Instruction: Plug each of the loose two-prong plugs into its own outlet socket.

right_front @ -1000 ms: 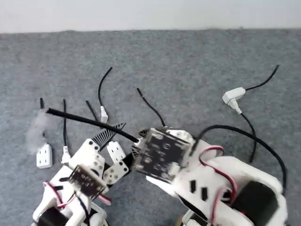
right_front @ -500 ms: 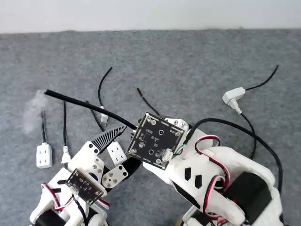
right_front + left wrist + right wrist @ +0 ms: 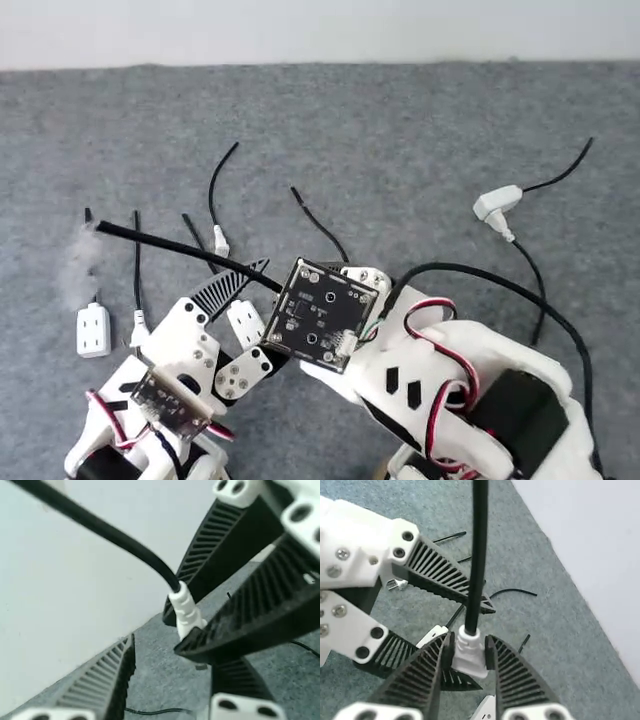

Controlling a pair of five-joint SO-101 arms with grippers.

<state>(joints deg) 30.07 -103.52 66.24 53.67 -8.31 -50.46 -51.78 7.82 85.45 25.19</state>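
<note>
No text, label, number or sign is showing legibly; marks on the circuit board (image 3: 320, 315) are appearing too small to read.

Surface: we see a grey carpet (image 3: 420, 130) under everything.
Between the left gripper's (image 3: 260, 308) jaws: a small white plug on a black cord.
Outside those jaws: a socket (image 3: 93, 330), with a small plug (image 3: 139, 325) just beside it.
Ahead of the jaws: another plug (image 3: 221, 240) and a loose black cord (image 3: 320, 225).
Well apart, on the opposite side: we find an angled white plug (image 3: 497, 205).
</note>
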